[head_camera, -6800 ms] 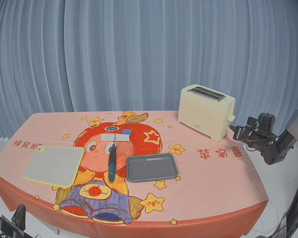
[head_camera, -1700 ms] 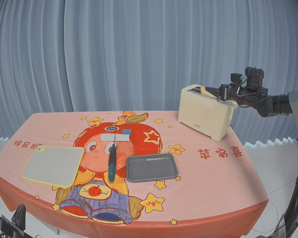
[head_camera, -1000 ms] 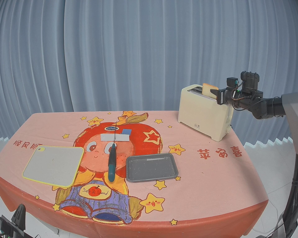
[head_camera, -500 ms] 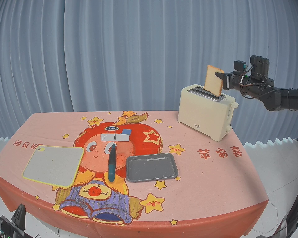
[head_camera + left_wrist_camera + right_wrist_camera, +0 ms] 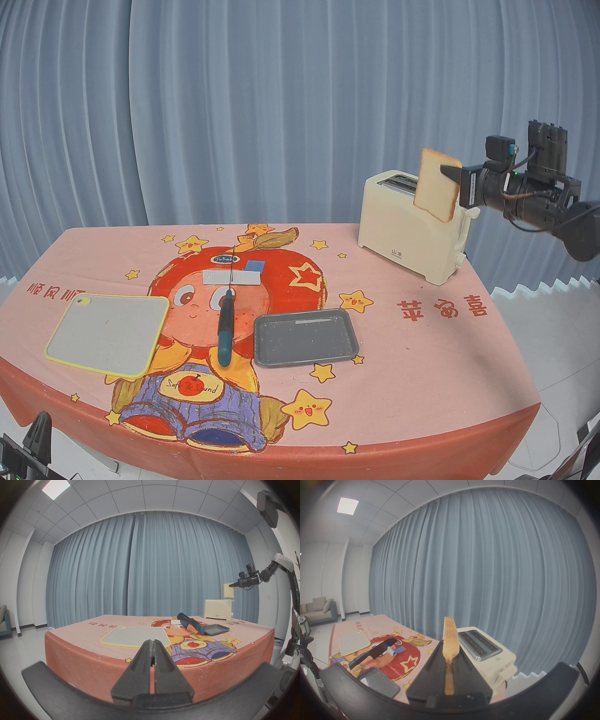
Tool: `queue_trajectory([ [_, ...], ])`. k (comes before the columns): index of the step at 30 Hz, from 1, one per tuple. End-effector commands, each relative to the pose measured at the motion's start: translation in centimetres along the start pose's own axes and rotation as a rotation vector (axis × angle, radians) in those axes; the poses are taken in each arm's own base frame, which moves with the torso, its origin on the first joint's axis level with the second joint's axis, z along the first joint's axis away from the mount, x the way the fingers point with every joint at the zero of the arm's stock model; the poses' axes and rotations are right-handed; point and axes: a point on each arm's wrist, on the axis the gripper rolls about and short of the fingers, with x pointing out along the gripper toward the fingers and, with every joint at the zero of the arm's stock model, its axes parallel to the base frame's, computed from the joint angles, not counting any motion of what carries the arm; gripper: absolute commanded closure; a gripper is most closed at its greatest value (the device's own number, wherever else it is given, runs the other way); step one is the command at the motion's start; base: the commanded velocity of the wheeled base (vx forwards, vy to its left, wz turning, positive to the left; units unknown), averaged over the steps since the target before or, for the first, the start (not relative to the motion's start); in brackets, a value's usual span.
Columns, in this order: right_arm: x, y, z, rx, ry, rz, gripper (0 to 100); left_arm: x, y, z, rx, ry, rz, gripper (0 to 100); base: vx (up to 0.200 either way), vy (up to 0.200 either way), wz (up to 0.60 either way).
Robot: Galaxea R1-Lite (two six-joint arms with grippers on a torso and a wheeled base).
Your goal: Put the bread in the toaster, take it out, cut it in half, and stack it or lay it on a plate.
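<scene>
**Toast held in the air above the toaster**

We see the right gripper [image 5: 451, 170] out over the far right of the tabletop [image 5: 425, 375], its fingers clamped on one edge of the bread [image 5: 437, 185]. The bread is a single toasted slice, browned along the crust, standing on edge with a slight tilt. It hangs in the air and touches nothing but the fingers. In the left wrist view it sits plainly above the toaster [image 5: 406, 228], with a gap between the two. In the right wrist view the toaster's two slots lie just beside and below the slice. The cream toaster stands at the far right corner of the tabletop, near the curtain [image 5: 250, 106].

The left gripper [image 5: 152, 650] is low, off the near edge of the tabletop, its fingers pressed together with nothing between them.

Near the middle of the tabletop we find the dark grey tray [image 5: 305, 337] lying flat. Just to its left lies the knife [image 5: 224, 328], its teal handle toward the near edge and its blade pointing away. The blade's tip is beyond a small white card [image 5: 231, 277]. Further left, the yellow-rimmed cutting board [image 5: 107, 334] lies flat. Tray, knife and cutting board are apart from one another and well apart from the toaster. A pink cloth [image 5: 400, 406] printed with a cartoon apple figure and stars covers the tabletop.
</scene>
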Motion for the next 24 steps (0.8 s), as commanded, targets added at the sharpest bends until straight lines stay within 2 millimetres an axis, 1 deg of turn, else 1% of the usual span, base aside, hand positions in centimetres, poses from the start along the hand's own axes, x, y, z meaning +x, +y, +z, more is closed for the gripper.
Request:
queue_trajectory([
  [1, -3.6, 2.5, -1.8, 0.002, -0.014, 0.039, 100, 0.1, 0.0, -0.5, 0.0, 0.017, 0.001, 100, 0.0, 0.0, 0.0],
  [4, -4.1, 2.7, -3.3, 0.014, -0.048, 0.025, 100, 0.1, 0.0, -0.5, 0.0, 0.017, 0.001, 100, 0.0, 0.0, 0.0],
  [8, -4.8, 2.8, -4.9, 0.023, -0.08, -0.043, 100, 0.1, 0.0, -0.5, 0.0, 0.017, 0.001, 100, 0.0, 0.0, 0.0],
  [9, -5.2, 2.9, -5.8, 0.028, -0.088, -0.06, 100, 0.1, 0.0, -0.5, 0.0, 0.017, 0.001, 100, 0.0, 0.0, 0.0],
  [16, -7.0, 3.3, -8.5, 0.05, -0.124, -0.078, 100, 0.1, 0.0, -0.5, 0.0, 0.018, 0.006, 100, 0.0, 0.0, 0.0],
  [17, -7.1, 3.3, -8.7, 0.049, -0.125, -0.081, 100, 0.1, 0.0, -0.5, 0.0, 0.016, 0.007, 100, 0.0, 0.0, 0.0],
  [22, -7.5, 3.3, -8.5, 0.047, -0.145, -0.081, 100, 0.1, 0.0, -0.5, 0.0, 0.016, 0.009, 100, 0.0, 0.0, 0.0],
  [23, -8.0, 3.7, -8.3, 0.047, -0.153, -0.069, 100, 0.1, 0.0, -0.5, 0.0, 0.016, 0.007, 100, 0.0, 0.0, 0.0],
  [24, -8.4, 4.0, -8.3, 0.048, -0.154, -0.055, 100, 0.1, 0.0, -0.5, 0.0, 0.016, 0.007, 100, 0.0, 0.2, 0.0],
])
